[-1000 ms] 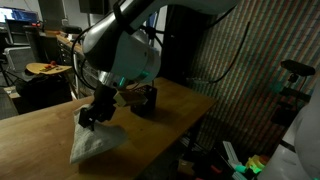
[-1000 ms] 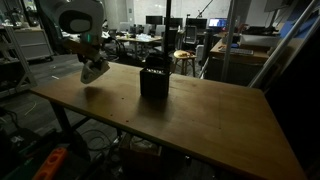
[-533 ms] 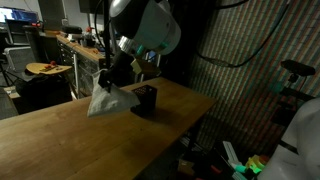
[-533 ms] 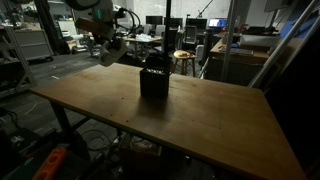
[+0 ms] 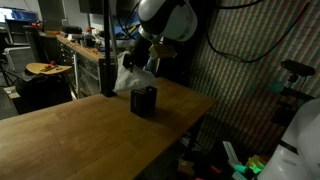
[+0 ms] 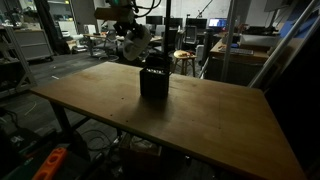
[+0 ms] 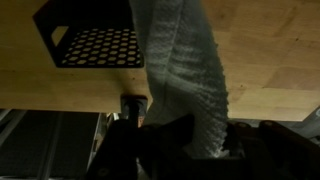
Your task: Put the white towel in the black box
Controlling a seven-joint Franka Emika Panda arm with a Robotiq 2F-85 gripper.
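- White towel [image 7: 186,70], one: it hangs pinched in the closed end effector [image 7: 180,138], in the air near the box, not in it.
- One black box [image 5: 144,101] stands on the wooden table [image 5: 70,140]; the wrist view crops it.
- The fingertips are dark and hard to make out.
- Dim lab clutter lies behind.

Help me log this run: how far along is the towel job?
Done: the towel is off the table, clamped in the shut gripper. In hand: it hangs in the air beside the black box, not over its opening in the wrist view. Left: bring it above the box, lower it in, let go.
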